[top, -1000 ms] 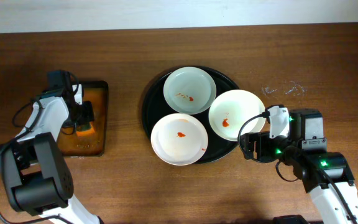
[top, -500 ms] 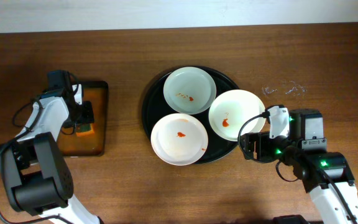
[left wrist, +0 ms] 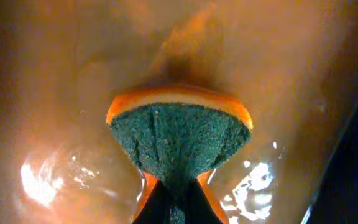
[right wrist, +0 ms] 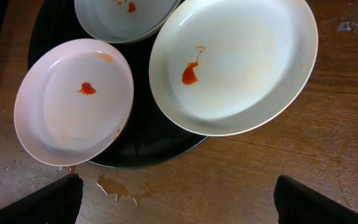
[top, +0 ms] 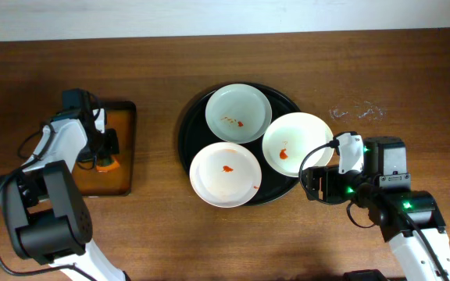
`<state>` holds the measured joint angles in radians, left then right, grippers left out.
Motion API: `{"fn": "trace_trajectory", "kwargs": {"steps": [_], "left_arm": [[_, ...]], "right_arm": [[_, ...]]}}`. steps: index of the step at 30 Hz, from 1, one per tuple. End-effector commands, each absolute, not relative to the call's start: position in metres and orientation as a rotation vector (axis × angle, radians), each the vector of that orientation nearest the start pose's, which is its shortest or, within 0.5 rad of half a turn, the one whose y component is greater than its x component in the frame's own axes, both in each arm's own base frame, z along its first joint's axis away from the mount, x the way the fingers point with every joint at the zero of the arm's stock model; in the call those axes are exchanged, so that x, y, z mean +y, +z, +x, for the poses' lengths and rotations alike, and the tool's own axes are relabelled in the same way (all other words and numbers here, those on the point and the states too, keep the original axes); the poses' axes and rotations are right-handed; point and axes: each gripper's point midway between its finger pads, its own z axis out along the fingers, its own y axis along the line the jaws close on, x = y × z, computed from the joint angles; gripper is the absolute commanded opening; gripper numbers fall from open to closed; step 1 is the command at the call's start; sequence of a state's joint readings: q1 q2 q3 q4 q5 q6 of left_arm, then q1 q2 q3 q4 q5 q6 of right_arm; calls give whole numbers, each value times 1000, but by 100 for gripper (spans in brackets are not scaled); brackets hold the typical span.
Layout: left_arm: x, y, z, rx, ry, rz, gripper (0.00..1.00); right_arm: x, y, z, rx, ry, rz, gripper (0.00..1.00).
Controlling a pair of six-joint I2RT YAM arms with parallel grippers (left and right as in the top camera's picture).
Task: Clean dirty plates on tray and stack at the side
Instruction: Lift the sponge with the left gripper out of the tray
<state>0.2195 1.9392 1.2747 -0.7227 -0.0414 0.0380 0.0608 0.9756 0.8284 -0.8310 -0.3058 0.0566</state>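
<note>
Well, the left gripper (left wrist: 178,198) was pinching a sponge (left wrist: 179,134) around its middle, over the small tray (top: 123,168) of brown water. The sponge looked wet, so it could drip on the table (top: 412,70) on the way over. It could also slip out when it rubbed hard.

The right gripper (right wrist: 176,186) was spread wide and held nothing. It sat just beside the right plate (top: 297,144).

All three plates (top: 225,174) lay on the tray (top: 187,117), each with a red spot. The right plate stuck out past the rim. A hard push there could tip it or slide it off. The plates sat close together, so a bump to one could shove the others.
</note>
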Motion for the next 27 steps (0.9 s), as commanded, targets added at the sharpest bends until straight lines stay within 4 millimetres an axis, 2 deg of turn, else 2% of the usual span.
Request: {"fn": "trace_trajectory", "kwargs": {"steps": [1,3,6,8,12,14,15,16,18,22,24,27], "left_arm": [[98,58,400,2856,106,-275,0],[99,87,402,2791,117,-271,1],[99,107,401,2747,123,-268,0],[99,115,400,2730,125,-266,1],[95,115,400,2731,102,-261,0],[80,117,405,2714,-46,-174,0],[69,121,409,2681,-180,-97,0],[66,125,410,2649,-271,-61,0],[69,133,409,2588,-406,-9,0],[84,145,405,2489,-527,32,0],[80,154,403,2421,-605,103,0],[78,159,402,2388,-647,119,0]], "right_arm": [[69,165,255,2518,445,-125,99],[69,165,255,2518,445,-125,99],[69,165,255,2518,444,-126,99],[69,165,255,2518,445,-125,99],[69,165,255,2518,445,-125,99],[69,165,255,2518,445,-125,99],[69,165,255,2519,445,-125,99],[69,165,255,2520,445,-125,99],[69,165,255,2522,445,-125,99],[69,165,255,2522,445,-125,99],[69,165,255,2522,445,-125,99],[69,165,255,2522,445,-125,99]]}}
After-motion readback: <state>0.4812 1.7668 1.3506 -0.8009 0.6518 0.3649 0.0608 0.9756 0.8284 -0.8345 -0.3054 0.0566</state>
